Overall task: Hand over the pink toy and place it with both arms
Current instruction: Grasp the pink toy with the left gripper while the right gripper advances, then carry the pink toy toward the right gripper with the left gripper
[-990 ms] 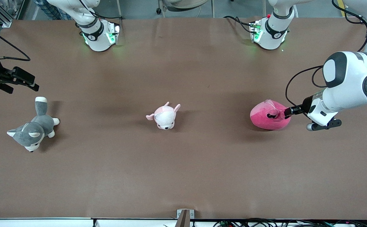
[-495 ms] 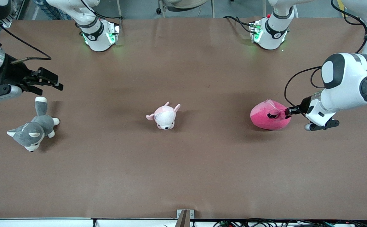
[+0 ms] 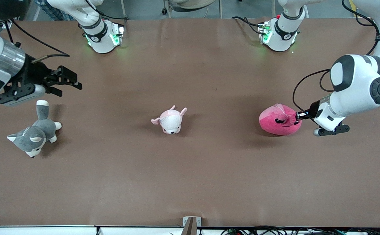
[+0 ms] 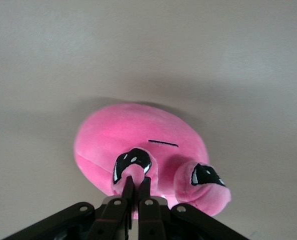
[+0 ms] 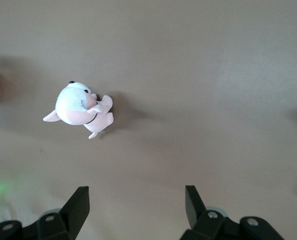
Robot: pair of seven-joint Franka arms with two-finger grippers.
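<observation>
The left pincer is clenched on a fold of the pink toy, which sits on the counter toward the left arm's end, ready for lifting. The right pincer hangs spread wide over the counter near the grey husky, seemingly to receive the handover.

A small pale pink-and-white plush animal with ears lies on the brown surface about midway along it, white snout toward the front camera. A grey-and-white plush husky lies well apart from it, toward the right arm's end, its white-tipped tail pointing away from the front camera.
</observation>
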